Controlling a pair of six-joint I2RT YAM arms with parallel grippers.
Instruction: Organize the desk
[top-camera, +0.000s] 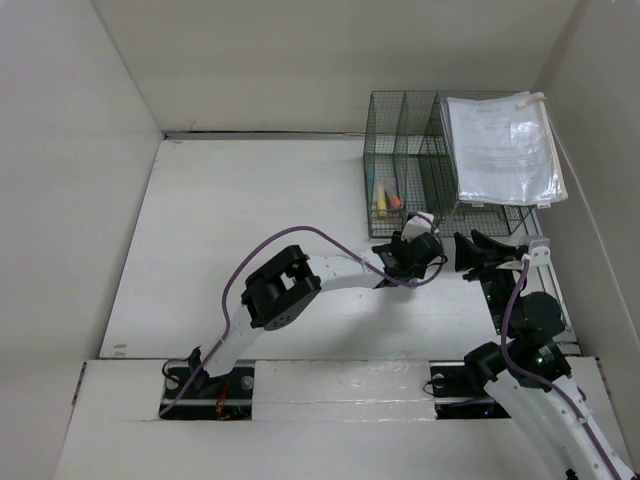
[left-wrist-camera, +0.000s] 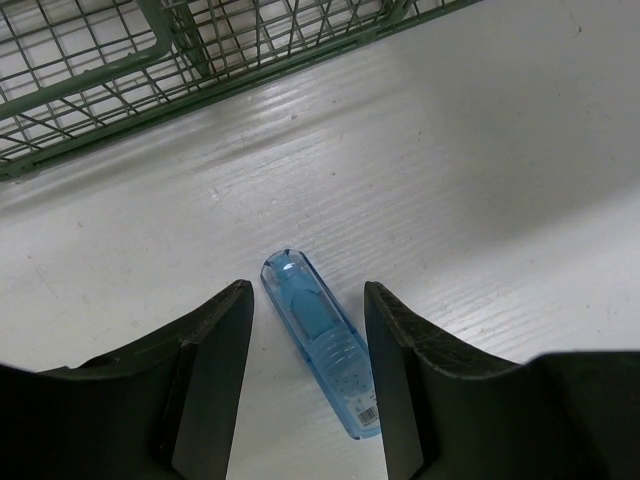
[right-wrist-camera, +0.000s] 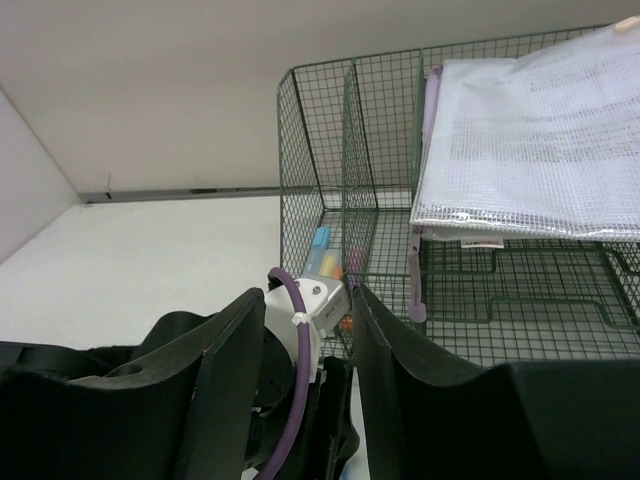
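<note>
The white desk (top-camera: 250, 200) holds a dark green wire-mesh rack (top-camera: 410, 150) at the back right. In the left wrist view a translucent blue pen-shaped case (left-wrist-camera: 320, 345) lies flat on the desk (left-wrist-camera: 500, 150) just in front of the rack (left-wrist-camera: 110, 90). My left gripper (left-wrist-camera: 308, 300) is open, its fingers on either side of the case and not touching it. From above, the left gripper (top-camera: 408, 255) hides the case. My right gripper (top-camera: 480, 250) is open and empty, just right of the left gripper, in front of the rack (right-wrist-camera: 350, 150).
A clear mesh pouch of papers (top-camera: 505, 150) lies on top of the rack's right part and also shows in the right wrist view (right-wrist-camera: 530, 140). Coloured markers (top-camera: 386, 195) stand in a left compartment. White walls (top-camera: 80, 150) bound the desk. The left arm's wrist (right-wrist-camera: 315, 305) is close before my right fingers.
</note>
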